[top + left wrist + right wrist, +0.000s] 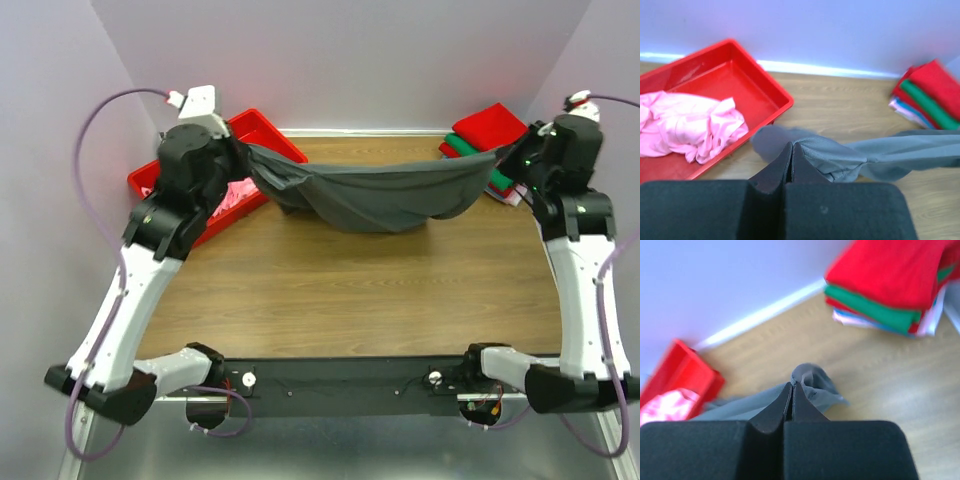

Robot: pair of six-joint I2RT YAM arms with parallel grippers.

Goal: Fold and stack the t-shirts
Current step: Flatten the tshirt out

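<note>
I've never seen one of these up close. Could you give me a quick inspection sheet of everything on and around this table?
Surface: wooden table.
Job's things: grey shirt hangs stretched, sagging midway; pink shirt crumpled in red bin; folded stack far right.
Clutter: nothing seen.
Grippers: left gripper and right gripper each shut on grey shirt.
Cables: purple cables loop from both arms.
Surroundings: plain pale walls.

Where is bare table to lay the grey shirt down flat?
The wide bare table between the hanging grey shirt and the black rail is free. The far corners are crowded: the bin on the left, the folded stack on the right.
</note>
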